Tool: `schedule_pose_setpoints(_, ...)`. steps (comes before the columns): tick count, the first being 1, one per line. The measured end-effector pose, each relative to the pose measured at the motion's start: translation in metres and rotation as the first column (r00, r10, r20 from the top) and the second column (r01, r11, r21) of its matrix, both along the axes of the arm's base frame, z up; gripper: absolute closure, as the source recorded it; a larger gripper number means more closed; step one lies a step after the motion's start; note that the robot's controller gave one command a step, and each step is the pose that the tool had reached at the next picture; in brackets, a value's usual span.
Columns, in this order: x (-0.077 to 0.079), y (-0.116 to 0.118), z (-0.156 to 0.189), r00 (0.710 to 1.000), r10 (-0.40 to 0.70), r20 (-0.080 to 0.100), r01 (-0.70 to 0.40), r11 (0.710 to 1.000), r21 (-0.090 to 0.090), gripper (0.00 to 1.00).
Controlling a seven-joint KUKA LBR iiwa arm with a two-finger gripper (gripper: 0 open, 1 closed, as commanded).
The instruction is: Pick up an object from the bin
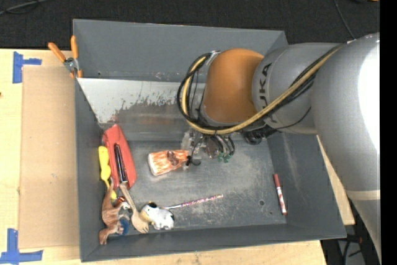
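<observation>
My gripper point(193, 157) is low in the middle of the bin, beneath the arm's orange cover. Its tip is at the right end of a small orange-and-white patterned block point(166, 162) that lies flat on the bin floor, and seems to touch it. A small green bit point(224, 158) lies just right of the gripper. A thin pink stick point(196, 200) lies on the floor below and in front of it.
Along the left wall lie a red flat tool point(120, 156) and a yellow piece point(104, 166). A brown animal figure point(114, 215) and a white spotted toy point(159, 216) sit in the front-left corner. A red pen point(280, 193) lies at the right.
</observation>
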State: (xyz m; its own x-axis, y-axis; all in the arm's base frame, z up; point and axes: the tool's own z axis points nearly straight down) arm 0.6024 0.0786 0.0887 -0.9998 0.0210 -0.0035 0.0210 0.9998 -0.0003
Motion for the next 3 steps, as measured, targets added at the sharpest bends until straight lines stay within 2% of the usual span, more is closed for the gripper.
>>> schedule_pose_setpoints(1,0.0,0.0,0.0,1.0,-0.001,0.0,0.001,1.0,0.0,1.0)
schedule_pose_setpoints(2,-0.004,0.004,0.055,1.0,0.01,-0.006,-0.01,1.0,0.0,1.0)
schedule_pose_setpoints(3,0.009,0.004,0.131,0.999,0.031,-0.006,-0.031,1.0,0.0,1.0)
